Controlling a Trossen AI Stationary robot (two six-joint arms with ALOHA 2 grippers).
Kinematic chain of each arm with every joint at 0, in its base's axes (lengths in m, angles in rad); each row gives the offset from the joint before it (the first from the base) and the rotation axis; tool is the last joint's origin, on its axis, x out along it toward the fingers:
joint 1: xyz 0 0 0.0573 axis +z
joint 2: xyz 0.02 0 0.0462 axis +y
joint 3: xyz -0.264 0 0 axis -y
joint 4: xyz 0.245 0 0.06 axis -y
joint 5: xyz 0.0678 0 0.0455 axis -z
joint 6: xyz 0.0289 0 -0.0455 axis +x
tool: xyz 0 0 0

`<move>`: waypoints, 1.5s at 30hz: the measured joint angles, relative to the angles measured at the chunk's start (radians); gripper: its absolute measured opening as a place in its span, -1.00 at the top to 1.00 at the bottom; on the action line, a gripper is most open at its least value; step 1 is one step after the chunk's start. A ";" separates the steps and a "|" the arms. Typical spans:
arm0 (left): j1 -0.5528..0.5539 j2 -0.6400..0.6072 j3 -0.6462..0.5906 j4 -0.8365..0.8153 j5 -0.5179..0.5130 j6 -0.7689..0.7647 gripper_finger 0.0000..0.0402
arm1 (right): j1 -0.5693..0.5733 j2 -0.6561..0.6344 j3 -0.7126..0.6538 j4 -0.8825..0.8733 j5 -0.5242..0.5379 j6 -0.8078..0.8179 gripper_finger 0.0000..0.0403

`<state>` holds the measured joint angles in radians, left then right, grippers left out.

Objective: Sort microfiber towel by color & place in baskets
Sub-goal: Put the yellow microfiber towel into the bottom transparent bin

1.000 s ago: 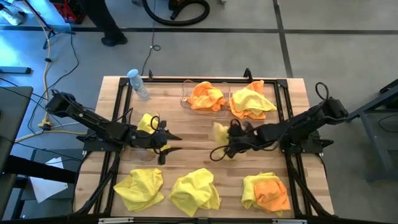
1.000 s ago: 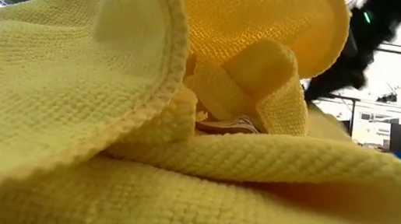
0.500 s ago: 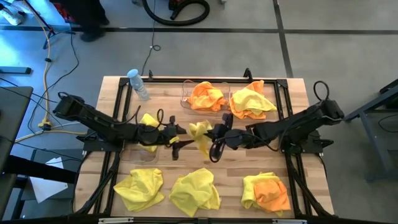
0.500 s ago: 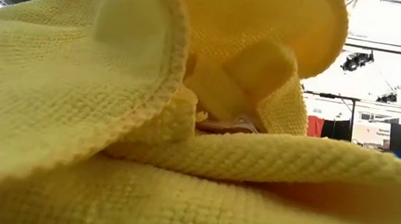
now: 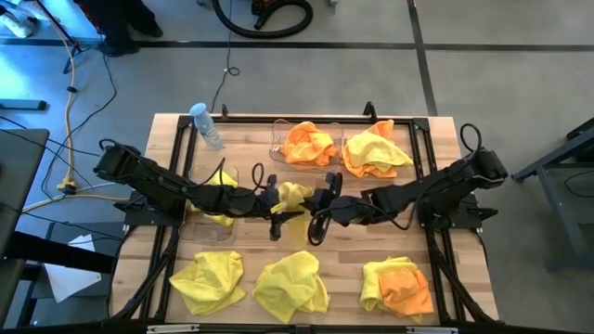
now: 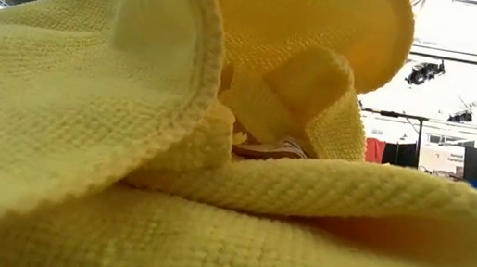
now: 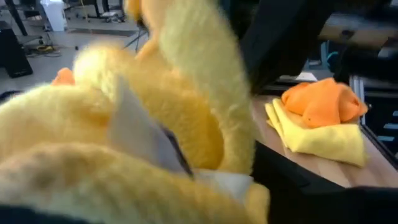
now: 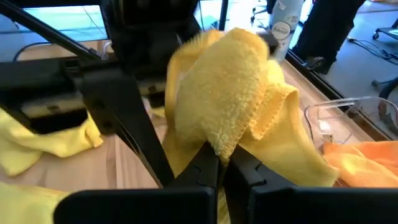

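A yellow towel point(image 5: 295, 196) hangs over the middle of the table between both grippers. My right gripper point(image 5: 316, 208) is shut on it from the right. My left gripper point(image 5: 276, 207) stands at its left side, fingers open around the cloth point(image 7: 155, 124). An orange towel point(image 5: 308, 144) fills a clear basket point(image 5: 277, 139) at the far edge, and a yellow-orange towel point(image 5: 376, 151) lies beside it. A second clear basket point(image 5: 206, 223) on the left holds a yellow towel point(image 5: 219, 192). Another yellow towel point(image 6: 236, 152) fills the low view. My right gripper pinches a bunched fold point(image 8: 231, 144) of the yellow towel between its two fingers point(image 8: 202, 165), coming level from the table's right. The towel is lifted clear, bulging above the fingertips and drooping below them. My left gripper may touch the same towel; I cannot tell.
Along the near edge lie two yellow towels point(image 5: 209, 278) point(image 5: 292, 284) and a yellow one with an orange one on it point(image 5: 399, 286). A water bottle point(image 5: 206, 125) stands at the far left corner. Black frame rails point(image 5: 427, 172) border the table.
My right gripper has carried the yellow towel toward the table's left, to the centre. My left gripper has moved right to meet it and now stands against the cloth. The towel stays lifted clear.
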<state>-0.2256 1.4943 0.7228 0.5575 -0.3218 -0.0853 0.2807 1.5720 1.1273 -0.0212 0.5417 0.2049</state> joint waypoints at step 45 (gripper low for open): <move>-0.295 -0.451 0.034 -1.653 0.089 -0.949 1.00 | 0.001 -0.001 -0.390 -0.039 0.004 0.659 0.36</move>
<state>-0.5209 1.0437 0.7569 -1.0953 -0.2331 -1.0342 0.2821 1.5711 0.7376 -0.0606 0.5461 0.8639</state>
